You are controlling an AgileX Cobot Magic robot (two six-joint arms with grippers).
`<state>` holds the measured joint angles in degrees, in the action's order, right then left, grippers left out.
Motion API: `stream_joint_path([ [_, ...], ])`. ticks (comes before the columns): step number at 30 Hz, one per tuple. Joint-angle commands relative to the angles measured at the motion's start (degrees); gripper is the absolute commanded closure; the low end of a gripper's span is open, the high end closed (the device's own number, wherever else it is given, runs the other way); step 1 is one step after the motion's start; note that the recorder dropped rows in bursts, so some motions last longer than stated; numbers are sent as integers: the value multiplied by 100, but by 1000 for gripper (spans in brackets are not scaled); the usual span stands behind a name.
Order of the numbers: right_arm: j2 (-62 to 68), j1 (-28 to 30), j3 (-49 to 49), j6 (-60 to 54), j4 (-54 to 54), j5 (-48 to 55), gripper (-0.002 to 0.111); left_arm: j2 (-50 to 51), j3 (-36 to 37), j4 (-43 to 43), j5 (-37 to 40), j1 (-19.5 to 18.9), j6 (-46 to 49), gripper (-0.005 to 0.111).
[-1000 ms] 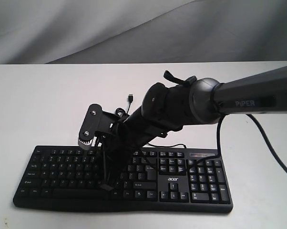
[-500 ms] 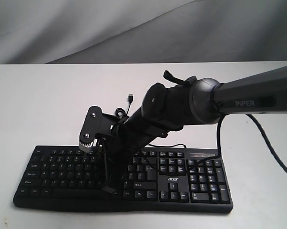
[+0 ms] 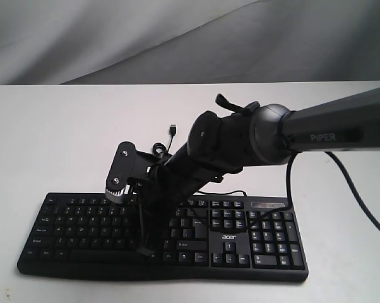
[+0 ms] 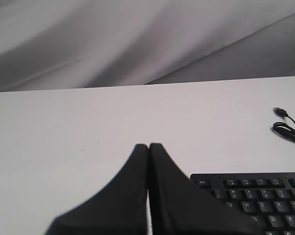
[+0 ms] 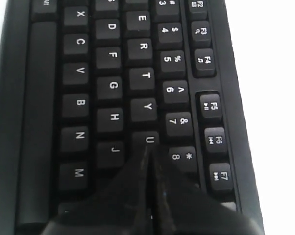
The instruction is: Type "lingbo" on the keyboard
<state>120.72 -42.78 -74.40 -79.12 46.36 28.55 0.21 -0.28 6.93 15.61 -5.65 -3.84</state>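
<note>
The black keyboard (image 3: 83, 221) with white legends and an "acer" logo lies at the table's front. My right arm reaches across it from the right. The right gripper (image 3: 144, 250) points down over the middle letter keys. In the right wrist view the right gripper (image 5: 148, 149) is shut with nothing in it, its tip at the edge of the U key (image 5: 146, 138), beside J and 8. Whether it touches a key I cannot tell. My left gripper (image 4: 148, 146) is shut and empty, above bare table beside the keyboard's Esc corner (image 4: 203, 182). It does not show in the exterior view.
The keyboard's thin black cable coils behind it and ends in a loose USB plug (image 3: 173, 129), which also shows as the USB plug (image 4: 281, 111) in the left wrist view. A white table (image 3: 51, 139) carries everything; a grey cloth hangs behind.
The right gripper has shifted slightly to the right and a little lower over the keys. It stays shut.
</note>
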Motion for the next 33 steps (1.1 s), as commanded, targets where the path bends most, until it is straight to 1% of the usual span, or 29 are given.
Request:
stream_joint_path([
  [1, 87, 3, -13, 30, -36, -10, 108, -21, 28, -21, -39, -6, -12, 106],
  [7, -190, 3, -13, 60, -49, 169, 108, -21, 28, -21, -39, -6, -12, 106],
  [11, -347, -101, -13, 152, 41, 226, 108, -21, 28, -21, -39, -6, -12, 106],
  [22, -133, -398, -13, 139, 68, 85, 108, -21, 28, -21, -39, -6, -12, 106],
  [33, -45, -480, -13, 126, 68, 98, 108, -21, 28, -21, -39, -6, -12, 106],
])
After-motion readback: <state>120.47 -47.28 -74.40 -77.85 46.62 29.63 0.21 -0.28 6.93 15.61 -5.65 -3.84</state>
